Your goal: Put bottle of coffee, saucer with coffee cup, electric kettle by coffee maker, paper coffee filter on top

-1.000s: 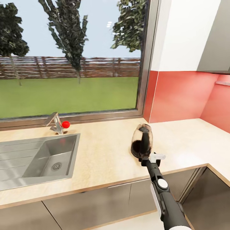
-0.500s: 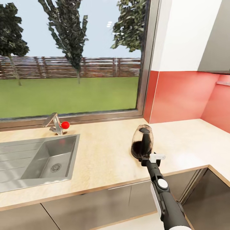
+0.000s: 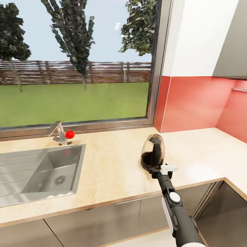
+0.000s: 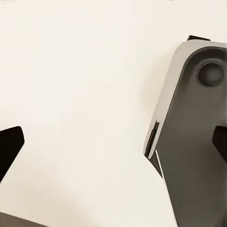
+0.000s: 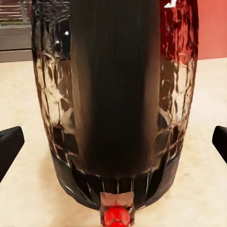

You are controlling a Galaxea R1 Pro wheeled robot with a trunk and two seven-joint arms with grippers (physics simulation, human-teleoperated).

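An electric kettle of clear glass, with a black base and a black handle, stands upright on the wooden countertop right of the sink. My right gripper sits just behind its handle, near the counter's front edge. In the right wrist view the kettle looms close. That gripper is open, with its dark fingertips wide apart on either side and touching nothing. My left gripper is open too and holds nothing, hanging over a pale floor beside a grey part of the robot.
A steel sink with a red-knobbed faucet fills the counter's left. A large window lies behind, with a red backsplash at right. The counter turns a corner at far right, with bare wood right of the kettle.
The kettle has settled slightly lower and stands a little more upright. My right arm has hardly moved.
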